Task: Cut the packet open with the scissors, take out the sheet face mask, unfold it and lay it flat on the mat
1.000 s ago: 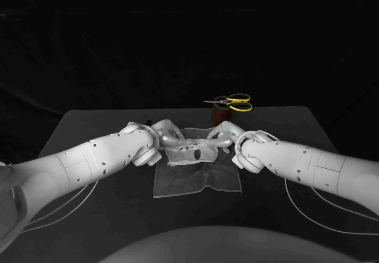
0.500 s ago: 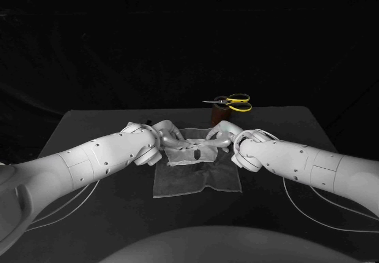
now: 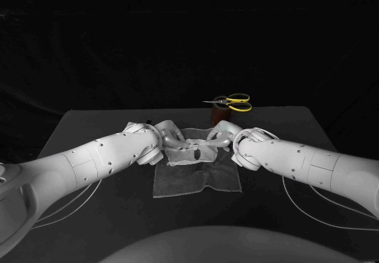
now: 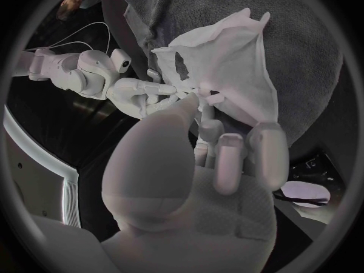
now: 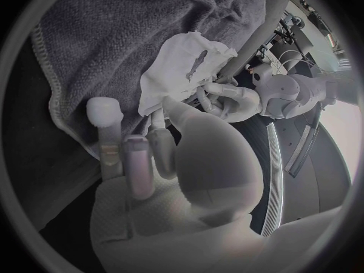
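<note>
Left hand (image 3: 169, 138) and right hand (image 3: 222, 137) meet over far half of mat (image 3: 197, 181); fingers (image 4: 229, 164) of each pinch the far edge of the mask (image 3: 192, 153); mask partly spread, creased, between them. Scissors (image 3: 231, 102) flat across top of holder (image 3: 219, 116) near counter's (image 3: 95, 129) far edge.
</note>
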Robot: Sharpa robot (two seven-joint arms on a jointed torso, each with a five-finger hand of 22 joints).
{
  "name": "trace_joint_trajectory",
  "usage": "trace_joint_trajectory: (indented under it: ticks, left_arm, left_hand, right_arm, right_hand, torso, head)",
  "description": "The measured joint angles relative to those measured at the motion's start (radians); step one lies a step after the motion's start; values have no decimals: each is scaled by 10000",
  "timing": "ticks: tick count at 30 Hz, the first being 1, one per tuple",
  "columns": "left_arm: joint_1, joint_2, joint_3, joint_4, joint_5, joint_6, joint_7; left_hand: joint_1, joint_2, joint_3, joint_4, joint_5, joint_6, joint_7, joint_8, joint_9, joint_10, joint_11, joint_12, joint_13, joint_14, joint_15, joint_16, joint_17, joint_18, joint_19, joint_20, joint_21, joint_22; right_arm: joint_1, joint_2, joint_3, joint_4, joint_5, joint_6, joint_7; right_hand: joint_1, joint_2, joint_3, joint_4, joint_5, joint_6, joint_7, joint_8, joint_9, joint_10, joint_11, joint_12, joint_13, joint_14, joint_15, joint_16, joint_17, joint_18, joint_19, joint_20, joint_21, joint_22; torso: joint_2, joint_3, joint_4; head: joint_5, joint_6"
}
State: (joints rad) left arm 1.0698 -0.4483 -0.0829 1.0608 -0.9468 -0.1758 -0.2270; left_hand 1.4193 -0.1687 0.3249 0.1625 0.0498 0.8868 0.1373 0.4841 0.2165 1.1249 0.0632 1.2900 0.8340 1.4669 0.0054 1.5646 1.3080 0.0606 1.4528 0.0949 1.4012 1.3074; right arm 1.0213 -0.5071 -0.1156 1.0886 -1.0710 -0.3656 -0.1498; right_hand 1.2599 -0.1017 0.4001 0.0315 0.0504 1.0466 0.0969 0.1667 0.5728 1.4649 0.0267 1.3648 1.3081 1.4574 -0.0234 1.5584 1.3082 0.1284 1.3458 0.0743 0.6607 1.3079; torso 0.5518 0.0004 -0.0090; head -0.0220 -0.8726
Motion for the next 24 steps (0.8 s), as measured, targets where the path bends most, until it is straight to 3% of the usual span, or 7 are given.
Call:
trace_joint_trajectory:
  ticks: [7,9,14,15,19,24]
  left_arm:
    - [0,1,-2,-10,-108,-2,-53]
    - [0,1,-3,-13,-140,-2,-66]
    - [1,-4,-3,-15,-209,-14,-76]
    - [1,-8,-4,-14,-225,-21,-76]
    - [1,-55,-4,13,-258,-76,-60]
    - [2,-185,-5,97,-256,-220,25]
  left_hand:
    - [379,37,513,-292,0,231,-54,112,10,109,-109,52,184,1,-72,0,0,0,38,-39,4,2]
    - [415,1,695,-387,0,260,-83,176,26,109,-109,84,241,1,-72,0,0,1,72,-74,9,3]
    - [415,1,852,-440,0,337,-90,208,41,144,-144,104,281,-35,-107,0,0,1,72,-74,65,6]
    - [415,1,883,-470,0,337,-89,236,49,144,-144,104,280,-35,-107,-1,0,1,72,-74,65,6]
    - [412,-1,935,-465,0,338,-90,266,58,144,-144,104,274,-16,-127,-1,0,1,72,-74,65,7]
    - [81,-331,902,-433,0,318,-70,266,70,137,-137,104,130,-12,-130,-2,0,1,32,-112,-43,7]
  right_arm:
    - [-1,22,-3,10,-69,0,-6]
    - [-4,24,-5,19,-81,-48,8]
    - [-5,24,-6,62,-93,-344,93]
    - [-6,16,-6,84,-93,-473,130]
    - [-7,-42,-7,206,-87,-996,301]
    - [-6,-148,-7,408,-54,-1568,547]
  right_hand:
    - [292,292,281,-341,-7,469,-324,311,105,2,-321,299,-5,-125,-131,62,-1,-55,138,-138,336,-6]
    - [385,279,389,-502,-22,587,-405,410,151,8,-396,445,-7,-156,-164,79,-1,-67,221,-222,545,-6]
    - [453,348,585,-694,-46,726,-443,659,308,21,-447,739,-7,-167,-194,80,-6,-128,300,-300,809,-5]
    - [463,357,631,-705,-47,734,-451,700,310,22,-448,752,-7,-86,-275,80,-6,-129,314,-315,809,-4]
    - [475,344,721,-664,-64,736,-452,757,311,21,-449,754,-4,-86,-275,80,-10,-130,314,-315,848,-2]
    - [471,347,761,-702,-66,736,-453,809,324,21,-448,811,0,-86,-275,77,-9,-132,314,-315,848,1]
  torso:
    - [-6,1,1]
    - [-7,1,1]
    - [-9,-2,1]
    - [-9,-3,3]
    - [-10,-5,7]
    - [-9,-6,6]
  head:
    - [-10,0]
    - [-10,0]
    - [-15,0]
    - [-15,0]
    - [-1,0]
    - [17,0]
